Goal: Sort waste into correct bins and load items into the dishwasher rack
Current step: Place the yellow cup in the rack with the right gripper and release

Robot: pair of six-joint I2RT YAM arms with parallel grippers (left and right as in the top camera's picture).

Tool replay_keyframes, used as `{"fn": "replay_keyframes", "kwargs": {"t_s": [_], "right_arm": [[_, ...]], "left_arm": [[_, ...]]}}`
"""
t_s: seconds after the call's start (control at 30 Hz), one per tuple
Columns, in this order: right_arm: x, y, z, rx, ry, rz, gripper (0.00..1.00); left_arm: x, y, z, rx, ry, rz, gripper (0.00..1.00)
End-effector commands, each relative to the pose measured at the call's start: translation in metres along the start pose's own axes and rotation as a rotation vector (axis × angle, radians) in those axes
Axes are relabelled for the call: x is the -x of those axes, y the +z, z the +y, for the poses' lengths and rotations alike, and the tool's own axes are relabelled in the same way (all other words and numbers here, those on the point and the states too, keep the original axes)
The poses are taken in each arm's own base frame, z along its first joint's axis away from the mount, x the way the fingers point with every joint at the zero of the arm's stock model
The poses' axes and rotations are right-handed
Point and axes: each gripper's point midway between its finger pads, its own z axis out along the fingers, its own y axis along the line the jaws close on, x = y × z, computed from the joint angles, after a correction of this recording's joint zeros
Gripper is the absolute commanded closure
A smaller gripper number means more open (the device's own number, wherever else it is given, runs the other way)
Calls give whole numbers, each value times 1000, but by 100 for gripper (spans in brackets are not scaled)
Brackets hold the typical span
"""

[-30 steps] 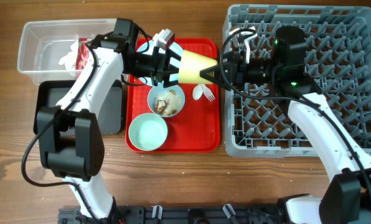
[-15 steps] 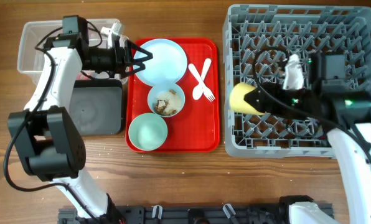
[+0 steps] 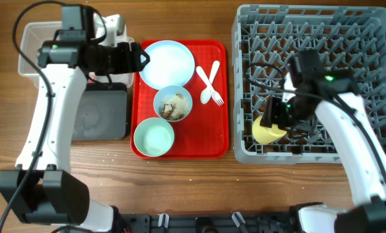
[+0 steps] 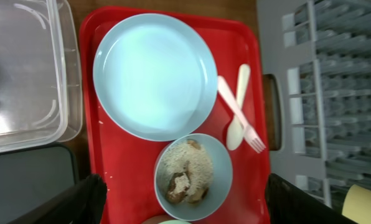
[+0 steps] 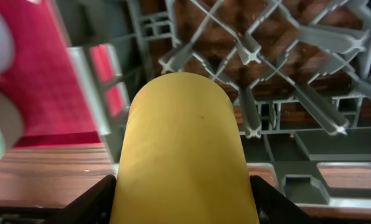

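Your yellow cup (image 3: pixel 268 131) sits tilted in the near-left corner of the grey rack (image 3: pixel 374 39), and the right gripper (image 5: pixel 182 186) has its fingers clamped on either side of it. The red tray (image 3: pixel 212 139) carries the plate (image 3: pixel 167 63), a bowl of brown scraps (image 3: pixel 173 103), an empty bowl (image 3: pixel 153 136), and the crossed fork (image 3: pixel 214 90) and spoon (image 3: pixel 206 96). Your left gripper (image 3: pixel 141 58) hangs wide open and empty at the tray's left edge, beside the clear tub (image 3: pixel 31 65) and well apart from the cup.

Yellow cup (image 3: pixel 268 133) tilted in grey rack (image 3: pixel 374 26) corner; blue plate (image 3: pixel 168 63), food bowl (image 3: pixel 173 103), empty bowl (image 3: pixel 154 137) outside.
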Motion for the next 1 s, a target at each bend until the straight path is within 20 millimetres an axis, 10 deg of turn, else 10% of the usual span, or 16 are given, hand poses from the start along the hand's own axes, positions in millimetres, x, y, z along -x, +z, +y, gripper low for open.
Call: {"fn": "replay_keyframes", "kwargs": {"t_s": [0.0, 0.33, 0.7, 0.97], "right_arm": [[2, 23, -1, -64, -2, 70, 62], [22, 46, 19, -59, -57, 72, 16], [113, -87, 13, 118, 37, -332, 10], [123, -99, -25, 91, 65, -370, 10]], "left_arm": [[2, 0, 1, 105, 57, -14, 16], [-6, 10, -23, 97, 119, 12, 18], [-53, 61, -78, 80, 132, 161, 27], [-113, 137, -78, 276, 44, 321, 47]]}}
